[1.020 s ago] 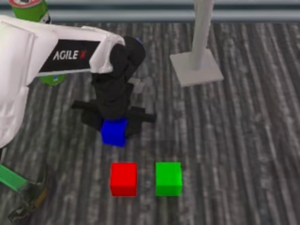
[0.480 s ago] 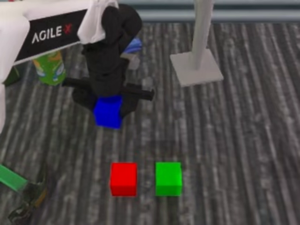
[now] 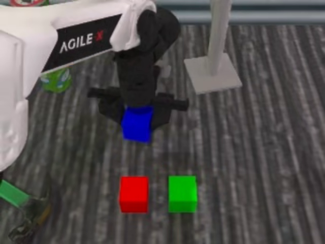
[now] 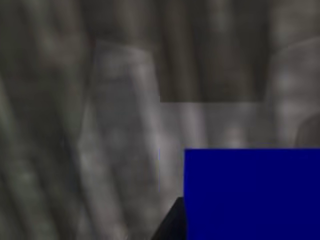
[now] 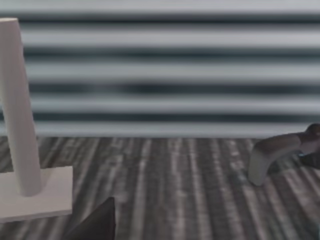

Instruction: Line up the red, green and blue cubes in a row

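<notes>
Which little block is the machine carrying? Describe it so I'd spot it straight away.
Find the big white left arm reaching in from the top view's left. Its black left claw grips a blue cube; the red cube and green cube sit free, nearer the front.

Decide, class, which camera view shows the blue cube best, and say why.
The top view: the whole blue cube appears there, held in the left pincer, up-table of the red cube and green cube. The left wrist view shows only one cropped blue face. The right wrist view shows none of it.
</notes>
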{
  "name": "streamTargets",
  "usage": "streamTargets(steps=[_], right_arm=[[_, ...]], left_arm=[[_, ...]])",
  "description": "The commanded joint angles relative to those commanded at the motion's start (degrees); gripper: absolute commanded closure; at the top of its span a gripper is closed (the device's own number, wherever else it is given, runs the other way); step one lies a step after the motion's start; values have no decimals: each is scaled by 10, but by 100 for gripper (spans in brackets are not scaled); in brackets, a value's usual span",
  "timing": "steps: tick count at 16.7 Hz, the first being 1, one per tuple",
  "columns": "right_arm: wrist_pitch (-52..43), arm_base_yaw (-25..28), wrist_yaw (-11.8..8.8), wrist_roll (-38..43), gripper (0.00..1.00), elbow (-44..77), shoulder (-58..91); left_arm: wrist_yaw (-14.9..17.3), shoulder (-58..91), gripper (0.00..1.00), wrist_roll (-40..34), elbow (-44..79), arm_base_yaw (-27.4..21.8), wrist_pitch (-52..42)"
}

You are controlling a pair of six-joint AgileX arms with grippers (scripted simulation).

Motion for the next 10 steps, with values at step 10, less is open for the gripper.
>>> streamTargets(steps=[10], right_arm=[[0,0,0,0,0,0,0]], left_arm=[[1,71,100,-332,160,-216,-87]])
